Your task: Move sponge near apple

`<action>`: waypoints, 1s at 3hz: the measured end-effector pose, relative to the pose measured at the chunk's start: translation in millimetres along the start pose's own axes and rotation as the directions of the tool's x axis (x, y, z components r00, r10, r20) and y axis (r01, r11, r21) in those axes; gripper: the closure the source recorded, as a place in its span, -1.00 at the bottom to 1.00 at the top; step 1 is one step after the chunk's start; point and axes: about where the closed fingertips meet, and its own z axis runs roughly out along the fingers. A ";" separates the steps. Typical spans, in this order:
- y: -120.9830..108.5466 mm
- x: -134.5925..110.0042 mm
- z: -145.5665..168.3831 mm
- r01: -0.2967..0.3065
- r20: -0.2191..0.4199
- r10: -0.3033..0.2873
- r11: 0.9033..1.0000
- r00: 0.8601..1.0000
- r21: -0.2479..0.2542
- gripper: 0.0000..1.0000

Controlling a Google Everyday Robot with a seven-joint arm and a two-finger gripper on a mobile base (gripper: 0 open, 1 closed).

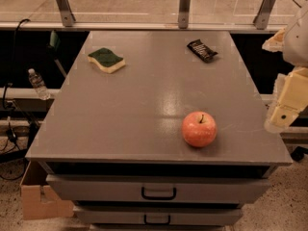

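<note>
The sponge [106, 59], dark green on top with pale yellow foam below, lies flat at the far left of the grey cabinet top [144, 105]. The red-orange apple [199, 128] with a short dark stem stands near the front right. The two are far apart. My gripper [280, 119], a pale arm end, hangs at the right edge of the view, just off the cabinet's right side, to the right of the apple and touching nothing.
A small black snack wrapper [202, 50] lies at the far right of the top. Drawers with dark handles [158, 193] are below the front edge. A water bottle [37, 83] and a cardboard box [41, 196] are at the left.
</note>
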 end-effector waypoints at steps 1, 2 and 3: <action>0.0 0.0 0.0 0.000 0.000 0.000 1.000 1.000 0.000 -1.00; -5.9 -13.8 7.0 -0.002 0.059 0.002 1.000 0.998 -0.013 -1.00; -16.5 -73.0 28.9 0.004 0.173 0.003 0.999 0.985 -0.041 -1.00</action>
